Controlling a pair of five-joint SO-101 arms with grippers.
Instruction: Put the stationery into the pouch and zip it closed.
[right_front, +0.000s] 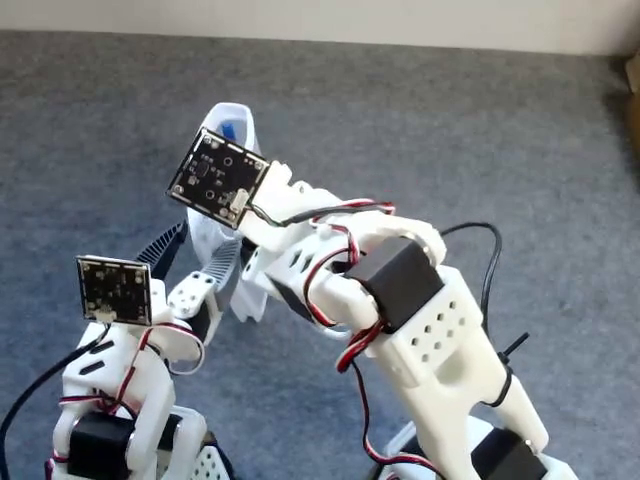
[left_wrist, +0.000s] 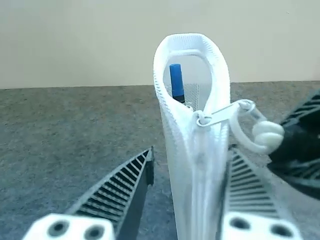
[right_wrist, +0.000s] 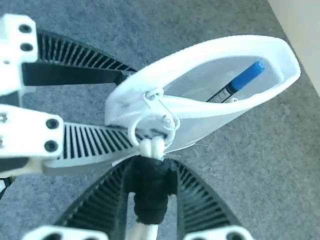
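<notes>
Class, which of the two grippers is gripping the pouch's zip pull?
The right gripper: its jaws are shut on the zip pull cord, whereas the left gripper has its jaws open on either side of the pouch.

You are looking at what reads as a small robotics bench or hobby lab, not a kitchen or a shop. A flat grey carpet-like covering (right_front: 500, 140) spreads across the whole work surface. A plain pale wall (right_front: 400, 15) runs along its far edge at 12 o'clock. One white plastic arm (right_front: 450, 340) rises from 5 o'clock and another (right_front: 120, 390) from 7 o'clock. Each carries a bare circuit board (right_front: 218, 178) and loose red and black wires (right_front: 345, 357). A brown sliver (right_front: 633, 100) sits at 2 o'clock, too cropped to identify.
</notes>
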